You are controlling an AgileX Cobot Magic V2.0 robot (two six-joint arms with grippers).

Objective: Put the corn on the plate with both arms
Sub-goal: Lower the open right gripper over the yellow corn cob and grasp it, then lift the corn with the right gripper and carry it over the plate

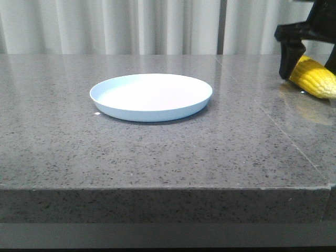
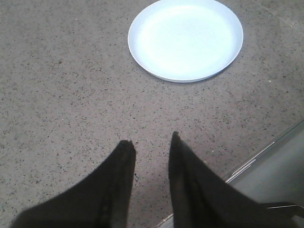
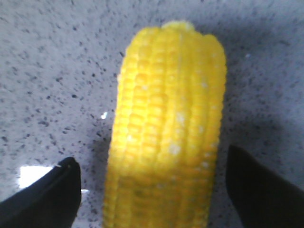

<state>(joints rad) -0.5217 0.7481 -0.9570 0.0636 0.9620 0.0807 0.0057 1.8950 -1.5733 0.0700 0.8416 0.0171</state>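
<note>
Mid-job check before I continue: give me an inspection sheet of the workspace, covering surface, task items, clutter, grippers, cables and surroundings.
Surface: grey speckled stone table, with a seam line on its right part.
Plate: plate flat near the table's centre, nothing on it.
Corn: corn at the far right, not on the plate; it rests on the table.
Clutter: nothing seen.
Left gripper: left gripper over bare table, fingers apart, holding nothing.
Right gripper: right gripper straddles the corn, fingers apart, gaps on both sides.
Cables: nothing seen.
Surroundings: pale curtain behind the table.
</note>
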